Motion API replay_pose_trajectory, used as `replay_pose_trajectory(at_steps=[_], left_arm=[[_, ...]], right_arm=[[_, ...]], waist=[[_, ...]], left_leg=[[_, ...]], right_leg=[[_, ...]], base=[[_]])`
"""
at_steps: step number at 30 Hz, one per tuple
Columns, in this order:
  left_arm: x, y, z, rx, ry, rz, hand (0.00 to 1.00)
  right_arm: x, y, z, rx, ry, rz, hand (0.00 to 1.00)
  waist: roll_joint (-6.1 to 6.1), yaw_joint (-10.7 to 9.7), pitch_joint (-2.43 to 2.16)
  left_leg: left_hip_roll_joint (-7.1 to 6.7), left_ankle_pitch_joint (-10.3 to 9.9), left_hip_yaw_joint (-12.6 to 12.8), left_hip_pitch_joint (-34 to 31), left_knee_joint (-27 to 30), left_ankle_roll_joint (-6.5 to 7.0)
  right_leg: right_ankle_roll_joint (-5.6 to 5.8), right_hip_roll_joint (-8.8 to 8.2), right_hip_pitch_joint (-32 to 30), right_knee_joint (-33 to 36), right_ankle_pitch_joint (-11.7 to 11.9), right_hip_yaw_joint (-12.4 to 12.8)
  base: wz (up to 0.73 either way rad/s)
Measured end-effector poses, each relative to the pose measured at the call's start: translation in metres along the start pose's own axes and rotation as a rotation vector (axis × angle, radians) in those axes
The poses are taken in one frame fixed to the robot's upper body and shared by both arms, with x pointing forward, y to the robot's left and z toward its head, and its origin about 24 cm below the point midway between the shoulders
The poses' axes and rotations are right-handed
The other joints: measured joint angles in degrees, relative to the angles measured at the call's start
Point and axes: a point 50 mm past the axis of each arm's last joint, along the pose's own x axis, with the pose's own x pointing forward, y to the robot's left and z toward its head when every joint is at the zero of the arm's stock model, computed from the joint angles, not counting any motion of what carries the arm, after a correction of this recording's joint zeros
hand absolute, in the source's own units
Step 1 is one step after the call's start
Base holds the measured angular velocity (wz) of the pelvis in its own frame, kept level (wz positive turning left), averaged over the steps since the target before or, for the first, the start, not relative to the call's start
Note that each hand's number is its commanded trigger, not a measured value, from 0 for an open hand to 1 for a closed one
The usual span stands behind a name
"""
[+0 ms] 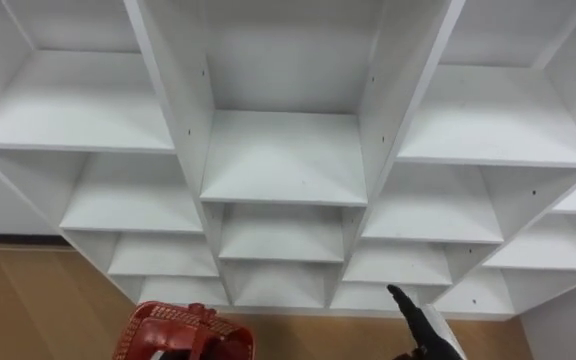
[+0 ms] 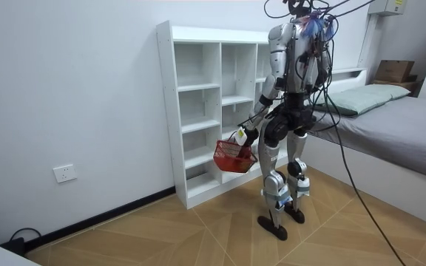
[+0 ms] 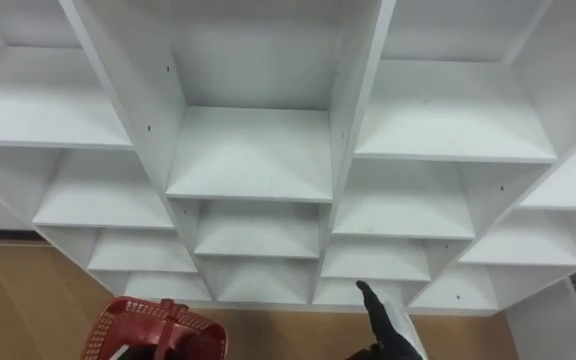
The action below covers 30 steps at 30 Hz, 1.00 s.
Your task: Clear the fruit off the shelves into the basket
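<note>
Here we are, right up at the closet [image 1: 283,160], the robot upright on both feet on the wood floor [image 2: 198,229], with the bed [image 2: 390,125] behind it on the room view's right. The head camera looks down across the white compartments, four columns wide, plain white boards from the top row down to the floor.

Down at lower left, the red basket [image 1: 146,335] hangs low in front of the bottom shelves. In the room view the left hand [image 2: 241,137] is clenched round its handle, arm lowered, and the basket dangles at about knee height, just off the closet's front edge. Too little of the basket's inside is in view to tell what lies in it.

On the other side, the right hand [image 1: 420,324] comes in from lower right, fingers released and stretched out, dark fingertips pointing up at the lowest compartments of the right-hand columns, holding nothing and touching nothing.

And the fruit? From these views I cannot tell where it is
</note>
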Motion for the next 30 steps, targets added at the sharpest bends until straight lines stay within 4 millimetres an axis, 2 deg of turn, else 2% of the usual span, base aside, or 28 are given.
replay_pose_trajectory(at_steps=[3,7,9,14,17,22,23,26,30], left_arm=[[-0.001,0.001,-0.005,0.0,0.021,0.018,1.0],[-0.006,0.008,-0.024,-0.033,0.087,0.079,1.0],[-0.008,0.013,-0.032,-0.056,0.115,0.112,1.0],[-0.02,0.027,-0.06,-0.144,0.213,0.206,1.0],[-0.026,0.031,-0.073,-0.175,0.257,0.239,1.0],[-0.036,0.034,-0.091,-0.242,0.34,0.281,1.0],[-0.038,0.034,-0.096,-0.248,0.356,0.284,1.0],[-0.041,0.031,-0.101,-0.252,0.388,0.278,1.0],[-0.041,0.027,-0.103,-0.234,0.416,0.258,1.0]], right_arm=[[-0.001,0.0,-0.005,0.004,0.021,0.002,0.0],[-0.004,-0.003,-0.016,0.061,0.069,-0.029,0.0],[-0.006,-0.002,-0.027,0.108,0.127,-0.039,0.0],[-0.025,-0.004,-0.075,0.249,0.359,-0.102,0.0],[-0.037,-0.003,-0.095,0.329,0.463,-0.134,0.0],[-0.064,0.01,-0.129,0.277,0.675,-0.067,0.0],[-0.07,0.014,-0.135,0.255,0.722,-0.028,0.0],[-0.08,0.025,-0.142,0.243,0.807,0.048,0.0],[-0.078,0.026,-0.14,0.209,0.819,0.089,0.0]], waist=[[0.11,0.0,-0.05],[0.68,-0.17,0.2],[0.54,-0.06,0.03],[0.36,-0.11,0.03],[0.57,-0.2,0.15],[0.78,0.02,0.25],[0.84,0.04,0.12],[0.92,-0.01,0.14],[1.05,-0.09,0.13]], left_leg=[[-0.02,0.0,0.0,0.35,0.01,0.0],[-0.03,-0.05,0.21,2.24,-0.79,-0.06],[0.0,-0.07,0.49,2.22,-0.79,-0.09],[-0.03,-0.08,0.52,2.04,-0.87,-0.1],[-0.06,-0.09,0.66,2.17,-1.15,-0.11],[-0.09,-0.33,0.66,4.05,-1.75,-0.13],[-0.06,-0.6,0.61,4.34,-1.56,-0.16],[-0.02,-0.8,0.66,5.21,-1.61,-0.23],[-0.04,-0.8,0.75,5.2,-1.61,-0.23]], right_leg=[[0.0,0.01,0.2,0.05,0.0,0.43],[0.13,0.13,1.94,-0.45,-0.11,0.66],[0.13,0.23,2.12,-0.97,-0.1,0.58],[0.18,0.19,1.96,-1.08,-0.16,0.83],[0.25,0.19,1.98,-1.12,-0.22,0.93],[0.34,0.25,2.99,-0.97,-0.77,1.4],[0.36,0.31,3.28,-0.95,-0.95,1.47],[0.36,0.37,4.09,-0.95,-1.08,1.52],[0.36,0.34,4.03,-0.87,-1.08,1.3]], base=[[0.0],[-0.03],[-0.02],[0.0],[0.0],[-0.03],[0.0],[-0.01],[0.0]])
